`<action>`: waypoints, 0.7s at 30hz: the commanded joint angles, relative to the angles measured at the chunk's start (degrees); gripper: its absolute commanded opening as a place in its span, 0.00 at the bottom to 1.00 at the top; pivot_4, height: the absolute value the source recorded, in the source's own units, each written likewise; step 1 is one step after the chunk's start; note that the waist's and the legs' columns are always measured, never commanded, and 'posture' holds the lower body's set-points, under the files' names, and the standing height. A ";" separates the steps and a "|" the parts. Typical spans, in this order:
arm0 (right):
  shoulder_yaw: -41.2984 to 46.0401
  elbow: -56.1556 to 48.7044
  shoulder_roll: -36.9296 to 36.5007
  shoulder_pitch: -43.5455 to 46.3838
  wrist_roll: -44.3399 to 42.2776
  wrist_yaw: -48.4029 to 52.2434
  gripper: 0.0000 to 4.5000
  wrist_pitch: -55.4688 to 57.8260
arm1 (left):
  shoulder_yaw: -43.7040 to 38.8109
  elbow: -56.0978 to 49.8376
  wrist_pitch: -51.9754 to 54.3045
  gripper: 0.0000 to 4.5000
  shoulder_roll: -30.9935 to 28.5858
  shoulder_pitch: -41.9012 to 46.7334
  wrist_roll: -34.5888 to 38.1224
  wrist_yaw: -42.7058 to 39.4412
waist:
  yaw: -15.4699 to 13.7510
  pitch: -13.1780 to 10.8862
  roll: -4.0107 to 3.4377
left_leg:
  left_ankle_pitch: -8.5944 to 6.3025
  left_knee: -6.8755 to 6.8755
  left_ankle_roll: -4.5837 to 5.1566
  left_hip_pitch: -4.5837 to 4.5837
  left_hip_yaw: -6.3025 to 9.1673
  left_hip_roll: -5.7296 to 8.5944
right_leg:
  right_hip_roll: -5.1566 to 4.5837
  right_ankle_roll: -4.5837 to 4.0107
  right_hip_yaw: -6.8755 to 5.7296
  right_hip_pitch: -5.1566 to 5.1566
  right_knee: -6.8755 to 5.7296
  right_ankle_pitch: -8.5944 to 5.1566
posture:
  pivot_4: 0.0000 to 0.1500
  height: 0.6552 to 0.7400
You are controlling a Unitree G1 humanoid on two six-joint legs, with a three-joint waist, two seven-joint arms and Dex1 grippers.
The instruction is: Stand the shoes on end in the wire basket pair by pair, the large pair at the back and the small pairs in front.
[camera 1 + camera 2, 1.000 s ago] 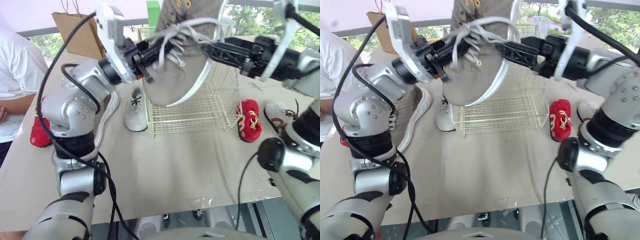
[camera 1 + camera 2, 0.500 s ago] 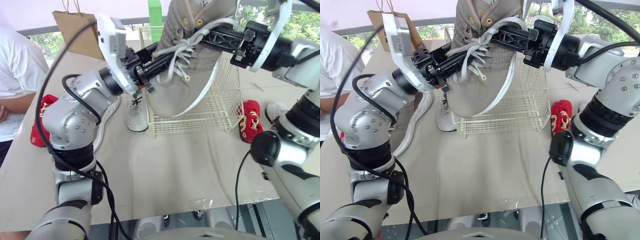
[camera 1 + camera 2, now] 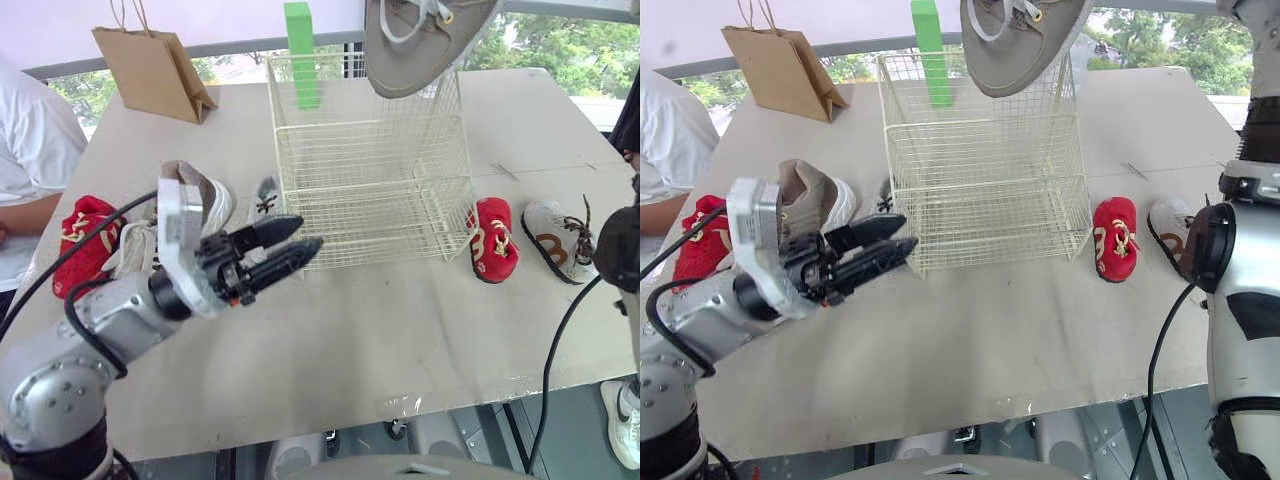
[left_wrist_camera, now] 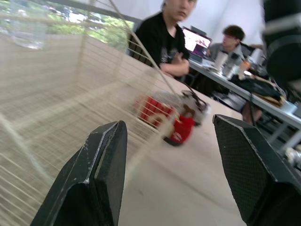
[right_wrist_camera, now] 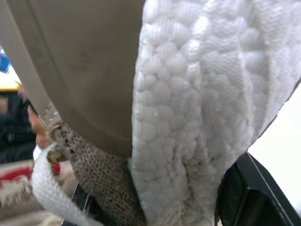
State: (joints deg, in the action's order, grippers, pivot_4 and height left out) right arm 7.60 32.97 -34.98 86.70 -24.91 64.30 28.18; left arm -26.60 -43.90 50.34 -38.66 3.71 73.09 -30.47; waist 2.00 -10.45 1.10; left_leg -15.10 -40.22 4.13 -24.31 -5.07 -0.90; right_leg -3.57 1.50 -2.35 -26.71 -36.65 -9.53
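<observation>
The right gripper is clamped on the large grey shoe by its side, across the white sole edge and the upper. One black finger shows past the sole edge. The shoe hangs from this gripper with its laced upper facing the head camera, high above the wire basket, which looks empty.

The left gripper holds nothing. Its fingers stand apart and its tips point at the basket's near corner, just short of the wire. Close behind it lie the other large grey shoe and a small white shoe, with a small red shoe farther out on its outer side. Across the basket from it, well below the right gripper, are a second small red shoe and a small white-and-brown shoe.

The held shoe is probably light but bulky. Its knit upper looks soft enough to squash under the fingers, while the sole is likely stiff. The side seems a fair place to grip, though the shoe may swing or twist from it. The loose laces could snag on the wire as the shoe goes down. The basket looks light and might slide if bumped. The open left gripper is near enough to steady its corner.
</observation>
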 commanded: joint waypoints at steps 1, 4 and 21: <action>-2.12 7.45 -0.75 4.99 4.60 6.61 0.35 -14.74 | -1.73 -4.20 -4.71 0.71 -0.44 -2.42 -0.16 -1.66 | -0.06 0.00 0.00 | 0.00 0.00 0.00 0.02 -0.02 0.00 | 0.00 -0.05 0.02 0.01 0.00 -0.03 | 1.00 1.00; -4.82 15.00 -0.05 7.07 8.54 12.16 0.35 -26.26 | -2.03 -5.80 -7.44 0.71 -1.18 -5.32 -0.82 -3.75 | -0.05 0.00 0.00 | 0.00 0.00 -0.01 0.06 -0.05 0.00 | -0.01 -0.08 0.05 0.03 0.00 -0.04 | 1.00 1.00; -7.99 35.58 5.17 6.31 18.06 24.21 0.35 -35.53 | -0.76 -6.58 -17.91 0.71 -0.85 -9.95 -4.36 -0.43 | -0.14 -0.03 -0.05 | -0.01 0.03 -0.05 0.07 -0.01 -0.05 | -0.14 -0.13 0.05 0.03 0.02 -0.06 | 1.00 1.00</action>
State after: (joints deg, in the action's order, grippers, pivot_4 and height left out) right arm -0.36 67.25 -29.94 93.22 -6.96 86.26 -11.04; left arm -26.88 -48.72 34.29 -39.63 -5.94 69.03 -31.30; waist 1.87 -10.48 1.05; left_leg -15.11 -40.18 4.09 -24.24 -5.06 -0.95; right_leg -3.73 1.37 -2.30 -26.67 -36.64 -9.59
